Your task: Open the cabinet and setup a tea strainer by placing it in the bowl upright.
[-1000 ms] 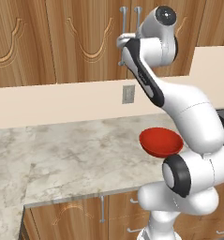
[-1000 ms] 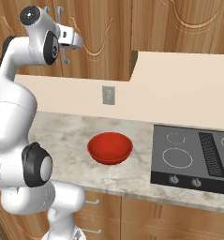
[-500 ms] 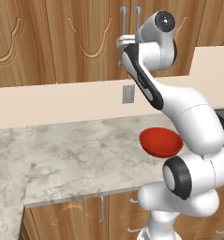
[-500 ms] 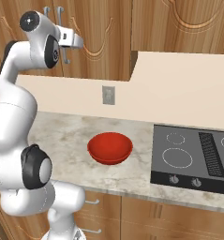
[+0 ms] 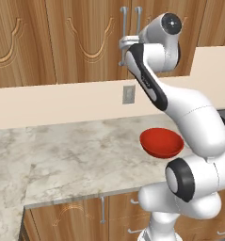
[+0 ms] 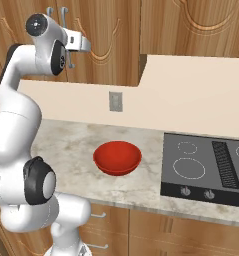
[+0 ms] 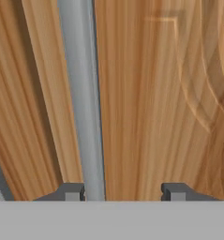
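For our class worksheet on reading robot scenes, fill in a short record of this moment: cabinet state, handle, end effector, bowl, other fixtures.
cabinet: both doors shut
handle: vertical silver bar, just inside the left finger tip
end effector: raised at the cabinet door, jaws apart, handle near one finger, not clamped
bowl: red, empty, on the marble counter
cooktop: set in the counter beside the bowl
wall outlet: on the wall above the bowl
tea strainer: not seen
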Robot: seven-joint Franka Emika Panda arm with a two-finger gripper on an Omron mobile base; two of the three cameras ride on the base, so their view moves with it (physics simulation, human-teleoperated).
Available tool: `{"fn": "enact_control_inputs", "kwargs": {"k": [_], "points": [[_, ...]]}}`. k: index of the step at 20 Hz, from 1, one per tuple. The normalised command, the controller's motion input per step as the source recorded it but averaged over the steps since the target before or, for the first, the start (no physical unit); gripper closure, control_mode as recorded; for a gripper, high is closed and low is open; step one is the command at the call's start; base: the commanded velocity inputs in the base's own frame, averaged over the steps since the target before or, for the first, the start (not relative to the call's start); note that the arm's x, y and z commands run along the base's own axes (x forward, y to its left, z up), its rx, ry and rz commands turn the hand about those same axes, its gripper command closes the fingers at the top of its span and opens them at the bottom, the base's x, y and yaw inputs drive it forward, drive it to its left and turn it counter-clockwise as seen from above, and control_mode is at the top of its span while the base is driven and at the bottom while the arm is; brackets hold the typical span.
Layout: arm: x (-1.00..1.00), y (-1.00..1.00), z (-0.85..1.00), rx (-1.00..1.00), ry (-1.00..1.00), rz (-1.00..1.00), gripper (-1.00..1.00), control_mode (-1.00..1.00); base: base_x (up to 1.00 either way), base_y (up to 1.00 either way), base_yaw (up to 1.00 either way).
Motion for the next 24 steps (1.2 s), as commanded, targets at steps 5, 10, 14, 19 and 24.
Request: {"fn": "enact_control_inputs", "kwargs": {"k": [5, 10, 14, 19, 24], "points": [[0.06, -0.03, -0.01, 0.0, 0.0, 0.01, 1.0, -1.0, 0.0, 0.0, 0.0], [0.22, 0.0, -0.01, -0.01, 0.0, -0.02, 1.0, -1.0, 0.0, 0.0, 0.0], [0.2, 0.15, -0.11, -0.13, 0.0, -0.18, 1.0, -1.0, 0.0, 0.0, 0.0], [0.27, 0.03, -0.23, -0.05, 0.0, -0.09, 1.0, -1.0, 0.0, 0.0, 0.0], [0.17, -0.08, -0.04, 0.01, 0.0, 0.0, 1.0, -1.0, 0.0, 0.0, 0.0]]}}
